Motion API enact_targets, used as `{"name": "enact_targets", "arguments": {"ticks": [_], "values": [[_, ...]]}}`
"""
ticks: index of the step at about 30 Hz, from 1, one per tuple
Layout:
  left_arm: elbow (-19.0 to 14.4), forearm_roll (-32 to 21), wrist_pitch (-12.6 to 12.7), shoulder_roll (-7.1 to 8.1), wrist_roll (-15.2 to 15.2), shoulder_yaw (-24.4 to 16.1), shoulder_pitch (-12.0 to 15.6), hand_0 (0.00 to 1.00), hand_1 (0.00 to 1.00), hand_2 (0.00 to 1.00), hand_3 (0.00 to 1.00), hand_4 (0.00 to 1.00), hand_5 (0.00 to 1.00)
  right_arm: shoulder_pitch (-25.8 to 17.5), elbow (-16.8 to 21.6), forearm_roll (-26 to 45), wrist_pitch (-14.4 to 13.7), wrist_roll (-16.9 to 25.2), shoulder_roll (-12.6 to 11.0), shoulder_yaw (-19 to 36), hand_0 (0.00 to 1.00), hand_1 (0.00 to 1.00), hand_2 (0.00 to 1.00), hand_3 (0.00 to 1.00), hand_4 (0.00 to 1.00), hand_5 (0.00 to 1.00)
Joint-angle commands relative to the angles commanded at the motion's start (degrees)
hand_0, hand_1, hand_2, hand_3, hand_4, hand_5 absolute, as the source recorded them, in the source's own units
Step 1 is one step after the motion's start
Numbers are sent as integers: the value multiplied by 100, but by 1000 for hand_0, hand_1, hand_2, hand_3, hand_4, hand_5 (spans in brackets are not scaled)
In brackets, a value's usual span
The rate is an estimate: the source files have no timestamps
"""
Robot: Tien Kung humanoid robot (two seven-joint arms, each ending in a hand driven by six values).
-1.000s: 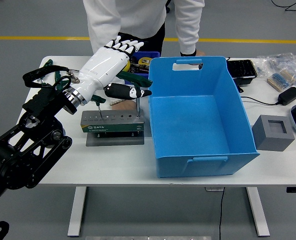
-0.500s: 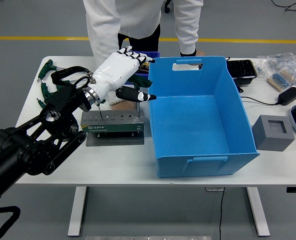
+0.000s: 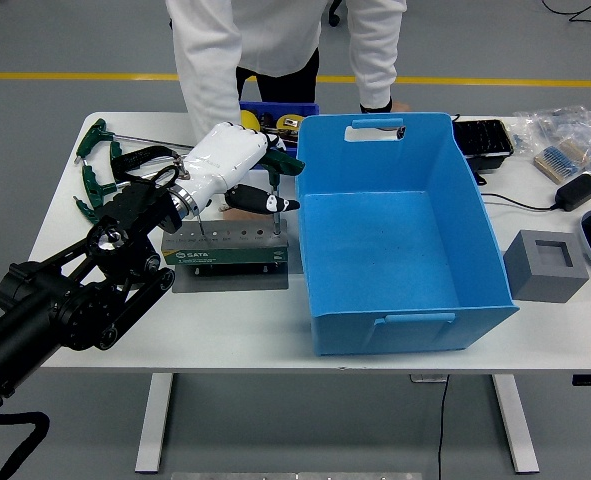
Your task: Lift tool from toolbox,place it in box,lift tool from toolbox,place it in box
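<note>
White worktop (image 3: 235, 310) carries toolbox (image 3: 225, 246) just left of blue box (image 3: 395, 230). Green-handled tool (image 3: 275, 215) stands upright in toolbox, directly under left robot hand (image 3: 243, 172), fingers curled on its handle. Right hand unseen.

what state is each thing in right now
left hand: curled over the tool, grasp unclear
tool: upright in the toolbox
toolbox: on the table, not lifted
blue box: open, empty
grey block: upright, hollow top
</note>
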Motion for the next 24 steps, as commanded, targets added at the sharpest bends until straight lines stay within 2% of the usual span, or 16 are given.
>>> {"name": "enact_targets", "arguments": {"ticks": [2, 3, 8, 9, 14, 15, 20, 21, 24], "values": [[31, 0, 50, -14, 1, 42, -12, 449, 431, 489, 576, 998, 652, -9, 0, -15, 4, -4, 3, 2, 683, 639, 723, 621, 842, 768], [50, 0, 82, -22, 3, 67, -20, 369, 296, 361, 445, 998, 654, -13, 0, -24, 6, -7, 5, 4, 683, 639, 723, 622, 843, 767], [179, 0, 199, -48, 32, 202, -88, 369, 296, 361, 445, 998, 654, -25, 2, -17, 8, -11, 11, -16, 683, 639, 723, 622, 843, 767], [206, 0, 222, -51, 45, 226, -100, 337, 232, 283, 362, 998, 663, -28, 3, -13, 9, -10, 12, -21, 683, 639, 723, 623, 844, 766], [254, 0, 334, -57, 86, 294, -152, 337, 232, 283, 362, 998, 663, -36, 5, 30, 9, 2, 11, -54, 683, 639, 723, 623, 844, 766], [259, 0, 349, -58, 93, 303, -163, 306, 166, 212, 297, 998, 692, -35, 5, 33, 10, 3, 10, -58, 682, 639, 723, 623, 844, 766], [318, 0, 415, -55, 158, 377, -261, 306, 166, 212, 297, 998, 692, -37, 5, 46, 7, 7, 8, -72, 682, 639, 723, 623, 844, 766], [340, 0, 417, -54, 167, 383, -279, 281, 137, 175, 264, 998, 712, -36, 5, 44, 6, 7, 7, -72, 683, 639, 723, 623, 844, 766], [400, 0, 410, -52, 180, 388, -317, 281, 137, 175, 264, 998, 712, -29, 4, 28, 6, 3, 6, -63, 683, 639, 723, 623, 844, 766]]}}
